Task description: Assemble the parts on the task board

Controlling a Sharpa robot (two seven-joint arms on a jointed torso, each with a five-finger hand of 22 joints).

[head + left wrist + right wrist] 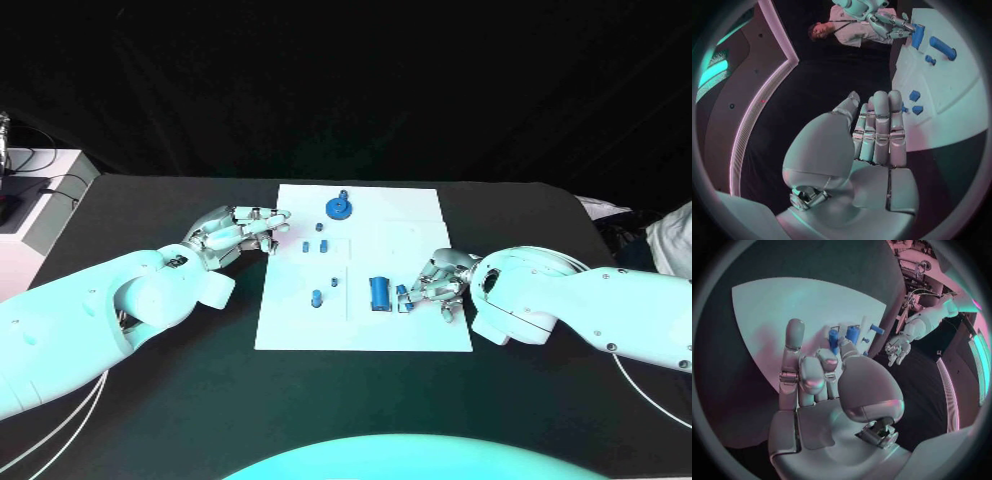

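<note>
The white task board (411, 225) lies mid-table. A blue gear-like part (339, 207) sits near its far edge, several small blue parts (316, 243) stand left of centre, and a blue cylinder (379, 292) lies toward the near edge. My right hand (437, 283) is over the board's near right part, right of the cylinder, and is closing on a small blue part (402, 295) between thumb and fingers (833, 339). One finger of the right hand (823, 375) is stretched out. My left hand (235, 230) hovers at the board's left edge, fingers (879, 125) straight and side by side, holding nothing.
The black table surrounds the board on all sides. A white cabinet (32, 200) with cables stands at the table's far left corner. Two small blue parts (916, 102) lie on the board just beyond my left hand's fingertips.
</note>
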